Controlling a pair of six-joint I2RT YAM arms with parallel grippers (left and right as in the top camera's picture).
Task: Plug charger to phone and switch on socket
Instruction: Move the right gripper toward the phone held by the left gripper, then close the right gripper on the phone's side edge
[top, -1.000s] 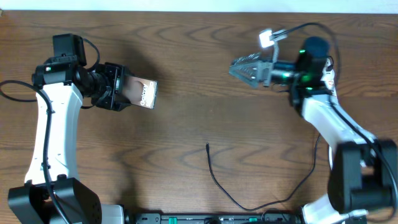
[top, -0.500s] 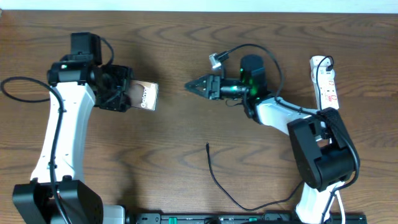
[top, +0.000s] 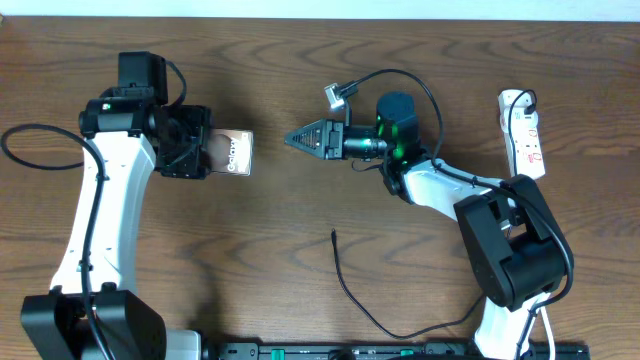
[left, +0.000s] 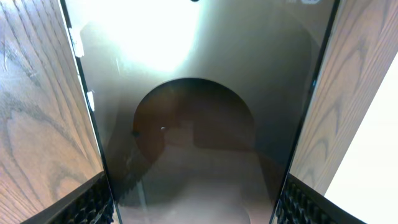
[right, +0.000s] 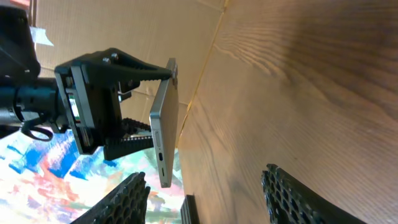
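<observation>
Left hand (top: 200, 155) clamped on phone (top: 235, 154), free end presented rightward for the right hand to take. Right hand (top: 295, 138) apart, empty; charger (top: 334, 240) on worktop (top: 250, 250), ungrasped.

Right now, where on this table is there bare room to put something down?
The widest bare wood is on the table below the phone, bordered by the left arm and the charger tip. A second strip runs along the far edge. It is crowded between the phone and the right gripper, and around the right arm near the socket.
</observation>
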